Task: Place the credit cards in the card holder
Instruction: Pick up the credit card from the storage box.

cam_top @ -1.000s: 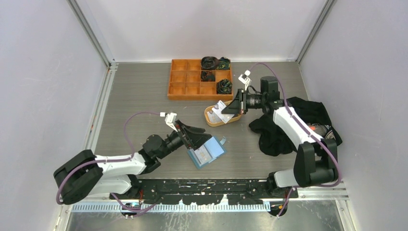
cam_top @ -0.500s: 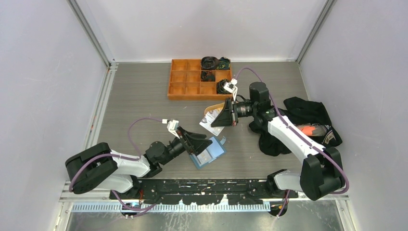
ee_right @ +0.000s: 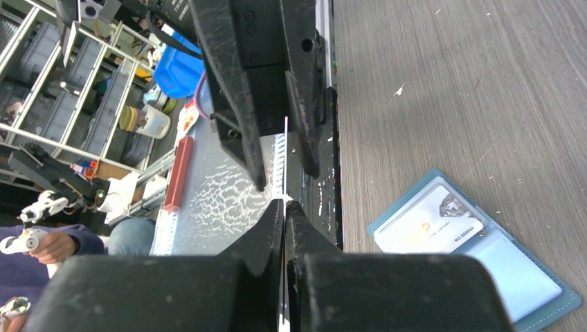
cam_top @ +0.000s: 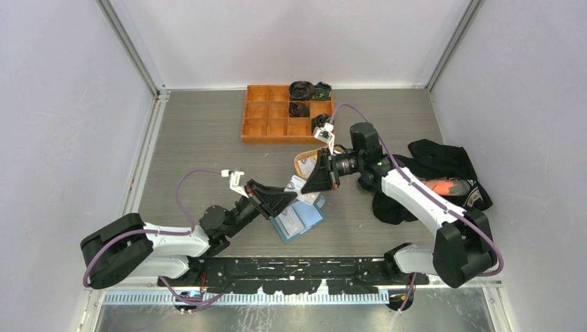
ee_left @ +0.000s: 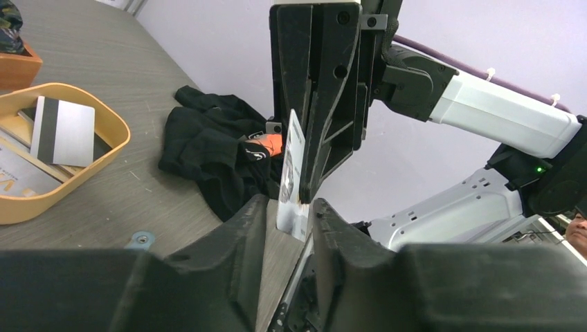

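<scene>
Credit card (cam_top: 295, 184), a white one, hangs in the air just above the open blue card holder (cam_top: 299, 221), which lies on the desk (cam_top: 208, 138), as the top view shows it; the right gripper (cam_top: 308, 187) and left gripper (cam_top: 291, 196) meet tip to tip around it, with the tan dish (cam_top: 302, 160) just behind

From the left wrist, the card stands on edge, pinched from above by the right gripper's closed jaws, while the left gripper's own jaws stand apart on either side of its lower end; more cards (ee_left: 64, 131) lie in the dish

From the right wrist, the card shows as a thin line with clear gaps to the left jaws. The risk I see is the handover: if the right lets go before the left has closed, the card drops, and closing off-centre could twist or bend it
</scene>
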`<state>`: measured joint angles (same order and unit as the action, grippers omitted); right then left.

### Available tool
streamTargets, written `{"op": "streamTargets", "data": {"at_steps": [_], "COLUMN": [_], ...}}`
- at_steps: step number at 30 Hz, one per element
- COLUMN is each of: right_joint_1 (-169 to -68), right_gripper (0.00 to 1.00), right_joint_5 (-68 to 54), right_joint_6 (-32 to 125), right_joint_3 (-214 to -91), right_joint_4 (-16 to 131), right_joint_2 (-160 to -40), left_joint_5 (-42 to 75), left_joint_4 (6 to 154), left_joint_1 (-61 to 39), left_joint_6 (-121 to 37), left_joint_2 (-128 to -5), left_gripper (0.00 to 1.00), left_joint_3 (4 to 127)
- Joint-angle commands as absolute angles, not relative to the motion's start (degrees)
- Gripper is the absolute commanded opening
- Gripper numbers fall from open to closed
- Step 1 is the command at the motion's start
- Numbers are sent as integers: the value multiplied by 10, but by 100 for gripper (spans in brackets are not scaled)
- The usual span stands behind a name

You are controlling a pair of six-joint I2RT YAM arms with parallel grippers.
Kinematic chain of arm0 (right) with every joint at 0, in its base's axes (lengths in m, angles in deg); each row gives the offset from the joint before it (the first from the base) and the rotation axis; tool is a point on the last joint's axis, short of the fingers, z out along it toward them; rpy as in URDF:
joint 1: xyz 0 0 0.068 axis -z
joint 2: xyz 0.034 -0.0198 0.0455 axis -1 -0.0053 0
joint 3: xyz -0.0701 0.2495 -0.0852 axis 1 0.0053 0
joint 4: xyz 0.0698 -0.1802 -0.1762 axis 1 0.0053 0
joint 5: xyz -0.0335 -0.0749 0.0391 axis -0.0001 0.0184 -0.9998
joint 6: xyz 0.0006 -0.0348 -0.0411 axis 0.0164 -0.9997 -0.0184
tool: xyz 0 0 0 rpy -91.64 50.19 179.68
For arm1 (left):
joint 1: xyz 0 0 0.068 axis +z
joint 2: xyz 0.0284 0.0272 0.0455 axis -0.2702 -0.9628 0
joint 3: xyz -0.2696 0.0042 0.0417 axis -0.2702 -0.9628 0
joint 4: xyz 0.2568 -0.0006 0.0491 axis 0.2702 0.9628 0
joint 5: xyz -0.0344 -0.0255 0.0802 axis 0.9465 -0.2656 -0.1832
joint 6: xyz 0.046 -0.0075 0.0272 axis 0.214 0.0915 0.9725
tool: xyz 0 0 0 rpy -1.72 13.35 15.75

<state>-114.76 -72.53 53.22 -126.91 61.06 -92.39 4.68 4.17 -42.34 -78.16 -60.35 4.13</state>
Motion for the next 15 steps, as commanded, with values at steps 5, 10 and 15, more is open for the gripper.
{"op": "streamTargets", "data": {"at_steps": [5,10,15], "right_joint_1": [-1165,-1166,-1166], "right_gripper": [2,27,41], "right_joint_5": [-752,-725,-669], "right_joint_6": [437,330,173], "right_joint_3": [-1289,-1316,-1361], "right_joint_4": [678,783,956], "right_joint_2": [-927,-926,-922], "left_joint_5": [37,50,81], "left_joint_4": [0,10,204], "left_joint_1": [-424,-424,-414], "left_joint_6": [-752,-709,-657], "left_joint_2": [-587,-564,-459], "left_gripper": [4,0,0], "left_joint_3": [39,25,37]}}
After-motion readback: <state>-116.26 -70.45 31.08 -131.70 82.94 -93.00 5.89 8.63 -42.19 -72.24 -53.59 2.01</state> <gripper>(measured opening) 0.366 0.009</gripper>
